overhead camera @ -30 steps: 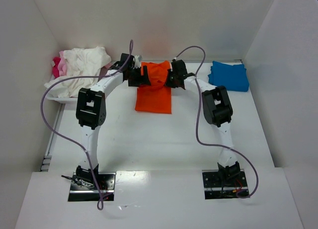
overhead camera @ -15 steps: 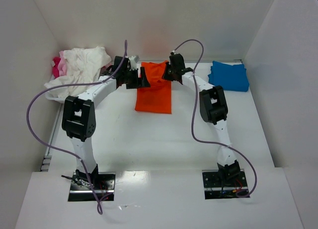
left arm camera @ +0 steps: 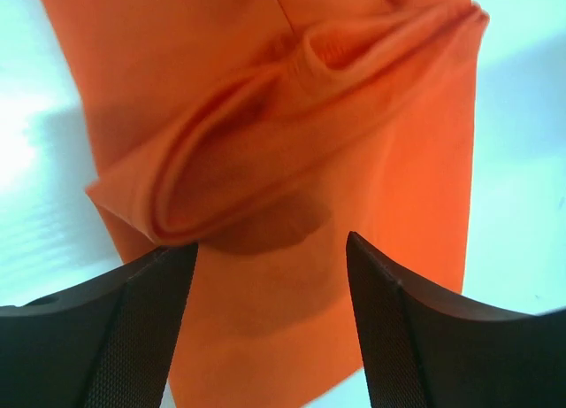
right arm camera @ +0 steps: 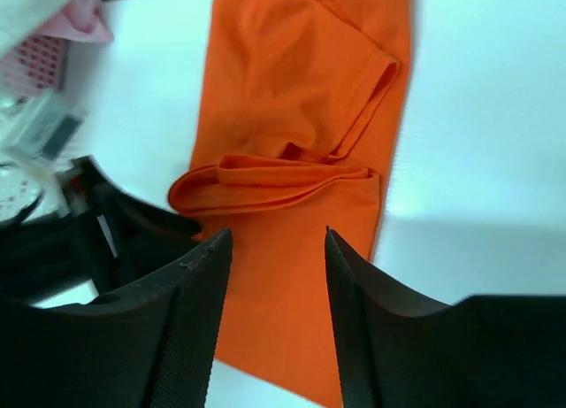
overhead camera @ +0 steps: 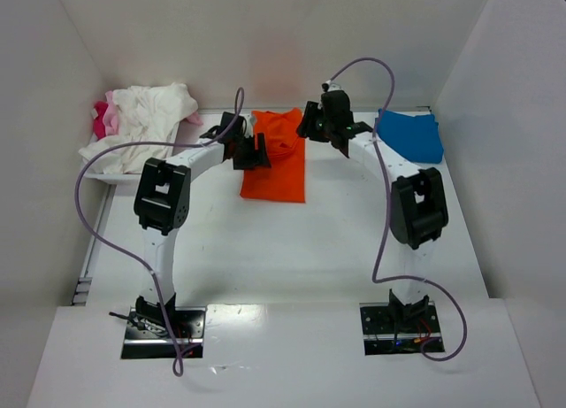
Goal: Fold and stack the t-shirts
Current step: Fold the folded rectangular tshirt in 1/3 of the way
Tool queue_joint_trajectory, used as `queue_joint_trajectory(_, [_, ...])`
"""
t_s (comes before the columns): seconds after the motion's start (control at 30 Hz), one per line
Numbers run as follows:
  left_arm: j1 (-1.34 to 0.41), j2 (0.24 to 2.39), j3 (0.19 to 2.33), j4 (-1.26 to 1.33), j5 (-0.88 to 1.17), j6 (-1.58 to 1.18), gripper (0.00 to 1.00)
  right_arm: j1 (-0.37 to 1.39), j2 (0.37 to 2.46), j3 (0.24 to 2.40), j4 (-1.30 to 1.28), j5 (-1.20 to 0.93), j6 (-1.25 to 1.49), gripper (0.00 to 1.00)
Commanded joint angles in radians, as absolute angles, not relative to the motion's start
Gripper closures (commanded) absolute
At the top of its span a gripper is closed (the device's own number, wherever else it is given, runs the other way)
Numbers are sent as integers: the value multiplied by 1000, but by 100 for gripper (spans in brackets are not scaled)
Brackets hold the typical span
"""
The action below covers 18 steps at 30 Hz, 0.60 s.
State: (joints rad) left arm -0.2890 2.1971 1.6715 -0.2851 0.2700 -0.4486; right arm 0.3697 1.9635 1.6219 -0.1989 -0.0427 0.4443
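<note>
The bright orange t-shirt (overhead camera: 275, 165) lies on the table as a narrow lengthwise strip, with a loose fold bunched across its far part (left arm camera: 292, 116). My left gripper (overhead camera: 255, 151) hovers open over its left edge, with orange cloth below the jaws (left arm camera: 267, 246) and nothing held. My right gripper (overhead camera: 311, 127) is open above the shirt's far right part (right arm camera: 277, 234). The blue t-shirt (overhead camera: 410, 135) lies folded at the back right. White t-shirts (overhead camera: 141, 116) and a pink one (overhead camera: 102, 118) are heaped at the back left.
White walls close in the table on the left, back and right. A white mesh basket (right arm camera: 35, 65) holds the pile of shirts. My left gripper's black body (right arm camera: 106, 240) shows close by in the right wrist view.
The right gripper has pulled away from the shirt's far edge, up and to the right. The left gripper has shifted slightly nearer. The orange shirt stays on the table.
</note>
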Motion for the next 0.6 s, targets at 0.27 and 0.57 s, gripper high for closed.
queue_joint_trajectory(0.27, [-302,2298,1837,-270,160,-440,22,333,1659,1339,-101,20,478,45])
queue_joint_trajectory(0.57, [-302,2347,1953,-247,107,-459,20,324,1605,1219,-79,2,517,45])
